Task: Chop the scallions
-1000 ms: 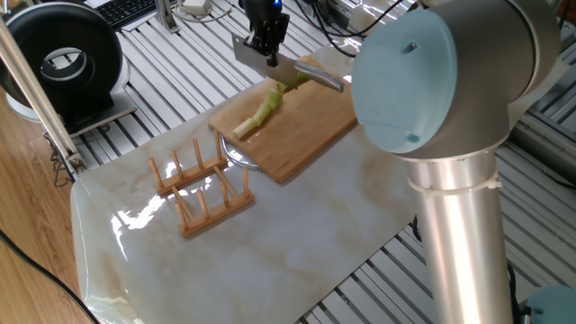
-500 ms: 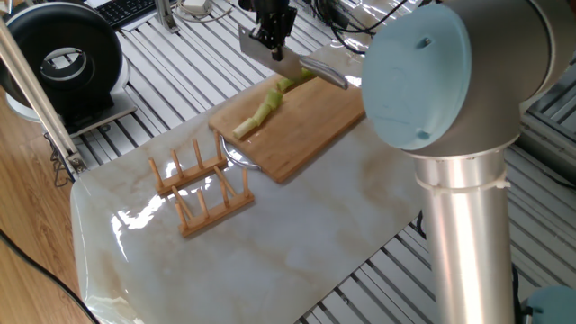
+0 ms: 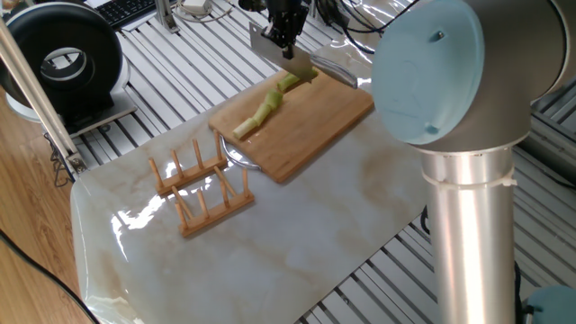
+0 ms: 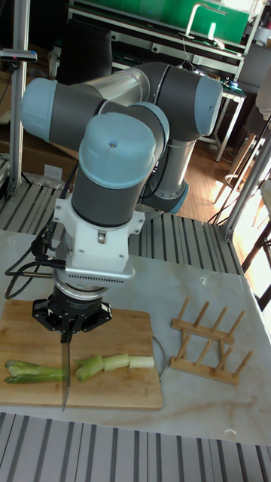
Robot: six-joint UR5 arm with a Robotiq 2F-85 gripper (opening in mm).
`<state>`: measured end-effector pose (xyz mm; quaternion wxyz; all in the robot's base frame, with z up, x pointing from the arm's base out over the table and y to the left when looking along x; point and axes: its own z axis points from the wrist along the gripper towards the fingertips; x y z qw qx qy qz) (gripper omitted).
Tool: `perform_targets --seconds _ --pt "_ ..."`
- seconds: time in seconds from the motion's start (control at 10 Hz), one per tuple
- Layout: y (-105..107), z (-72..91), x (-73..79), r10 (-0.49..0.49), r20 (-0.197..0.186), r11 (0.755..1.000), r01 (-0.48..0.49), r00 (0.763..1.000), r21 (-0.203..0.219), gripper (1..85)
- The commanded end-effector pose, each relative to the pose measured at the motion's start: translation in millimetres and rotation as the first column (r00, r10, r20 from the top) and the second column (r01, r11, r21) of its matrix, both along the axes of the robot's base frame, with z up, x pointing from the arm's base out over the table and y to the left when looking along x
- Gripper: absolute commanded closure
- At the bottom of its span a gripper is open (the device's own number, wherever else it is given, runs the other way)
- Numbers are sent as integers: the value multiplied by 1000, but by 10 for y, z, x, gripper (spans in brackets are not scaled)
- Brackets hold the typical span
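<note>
I have the tool [image 4: 69,325] clenched on the knife [image 4: 66,374], blade hanging straight down, I judge for a clean cut. On the cutting board [image 4: 135,395], the scallions [image 4: 105,364] lie lengthwise, the blade held above them.

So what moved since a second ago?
The end effector, shut on the silver metal knife, slid right along the pale-green scallion stalk toward its leafy end. The scallion, bamboo cutting board and wooden peg rack stayed put.
</note>
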<state>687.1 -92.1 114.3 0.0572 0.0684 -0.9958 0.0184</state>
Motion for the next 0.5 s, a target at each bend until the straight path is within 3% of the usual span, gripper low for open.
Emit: perform_targets --seconds 0.0,0.3,0.4 --pt "11 -6 -22 -80 -1 997 80 997 14 843" --pt "-67 -7 -5 -9 2 1000 9 1000 17 843" --pt "-156 -82 12 11 4 1000 -11 1000 8 843"
